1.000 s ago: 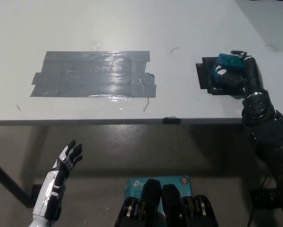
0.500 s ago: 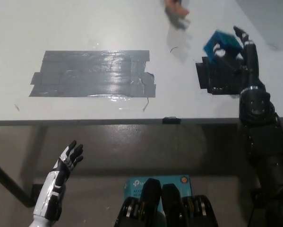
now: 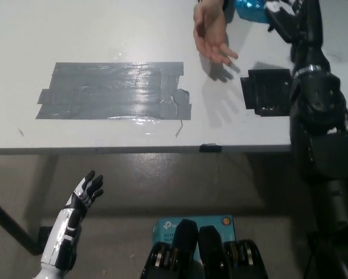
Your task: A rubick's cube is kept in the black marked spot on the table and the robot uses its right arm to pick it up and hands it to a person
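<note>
My black right hand (image 3: 281,14) is raised at the top right of the head view, shut on the blue Rubik's cube (image 3: 250,9), which is partly cut off by the picture's top edge. A person's open hand (image 3: 211,35), palm up, reaches in from the top just left of the cube. The black marked spot (image 3: 266,93) on the white table (image 3: 104,35) lies bare below my right arm. My white left hand (image 3: 83,195) rests low at the lower left, below the table edge, with its fingers apart.
A large patch of grey tape (image 3: 115,90) covers the table's middle left. The table's front edge (image 3: 162,149) runs across the picture, with a small black clip (image 3: 211,147) on it.
My right hand has lifted the cube off the black spot and carried it up toward the top edge. The person's hand has come further in, palm up, beside the cube.
</note>
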### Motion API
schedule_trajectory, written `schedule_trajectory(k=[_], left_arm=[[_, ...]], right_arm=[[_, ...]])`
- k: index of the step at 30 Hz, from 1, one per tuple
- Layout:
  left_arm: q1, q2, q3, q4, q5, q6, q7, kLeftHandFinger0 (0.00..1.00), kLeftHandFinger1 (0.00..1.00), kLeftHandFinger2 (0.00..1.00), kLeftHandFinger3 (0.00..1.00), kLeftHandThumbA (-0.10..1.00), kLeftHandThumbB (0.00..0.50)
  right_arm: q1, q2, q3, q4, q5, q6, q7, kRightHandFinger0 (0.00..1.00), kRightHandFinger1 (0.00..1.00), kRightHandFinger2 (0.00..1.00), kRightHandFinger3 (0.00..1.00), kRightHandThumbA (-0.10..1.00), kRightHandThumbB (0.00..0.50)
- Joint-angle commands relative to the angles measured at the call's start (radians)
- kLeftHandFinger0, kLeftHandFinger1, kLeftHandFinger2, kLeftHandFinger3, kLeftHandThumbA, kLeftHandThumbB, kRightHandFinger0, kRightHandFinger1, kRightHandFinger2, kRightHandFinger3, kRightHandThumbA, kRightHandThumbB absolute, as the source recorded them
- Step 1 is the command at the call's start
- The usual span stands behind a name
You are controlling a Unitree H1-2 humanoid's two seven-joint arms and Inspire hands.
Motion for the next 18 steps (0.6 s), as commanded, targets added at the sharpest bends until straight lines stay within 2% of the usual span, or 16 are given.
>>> schedule_trajectory(k=[1, 4, 5, 9, 12, 18], left_arm=[[-0.009, 0.007, 0.001, -0.039, -0.011, 0.000, -0.016, 1.00, 1.00, 1.00, 1.00, 1.00, 0.108], [-0.010, 0.008, 0.001, -0.043, -0.009, 0.001, -0.016, 1.00, 1.00, 1.00, 1.00, 1.00, 0.109], [-0.010, 0.008, 0.000, -0.044, -0.006, -0.001, -0.016, 1.00, 1.00, 1.00, 1.00, 1.00, 0.113], [-0.012, 0.009, -0.003, -0.045, -0.012, 0.001, -0.020, 1.00, 1.00, 1.00, 1.00, 1.00, 0.107], [-0.011, 0.006, -0.005, -0.052, -0.010, 0.002, -0.018, 1.00, 1.00, 1.00, 1.00, 1.00, 0.105], [-0.016, 0.007, -0.009, -0.052, -0.006, 0.000, -0.021, 1.00, 1.00, 1.00, 1.00, 1.00, 0.104]], right_arm=[[-0.157, -0.010, 0.054, 0.118, -0.085, -0.037, -0.027, 0.08, 0.54, 0.87, 0.84, -0.10, 0.175], [-0.206, -0.012, 0.069, 0.207, -0.098, -0.052, -0.042, 0.08, 0.54, 0.89, 0.90, -0.10, 0.172], [-0.252, -0.019, 0.096, 0.316, -0.130, -0.098, -0.067, 0.07, 0.53, 0.89, 0.95, -0.10, 0.175], [-0.322, -0.027, 0.135, 0.486, -0.167, -0.185, -0.113, 0.01, 0.47, 0.83, 0.92, -0.10, 0.187], [-0.398, -0.024, 0.189, 0.659, -0.203, -0.212, -0.147, 0.05, 0.51, 0.85, 0.92, -0.10, 0.189], [-0.471, -0.013, 0.226, 0.831, -0.200, -0.238, -0.165, 0.03, 0.51, 0.89, 0.80, -0.10, 0.217]])
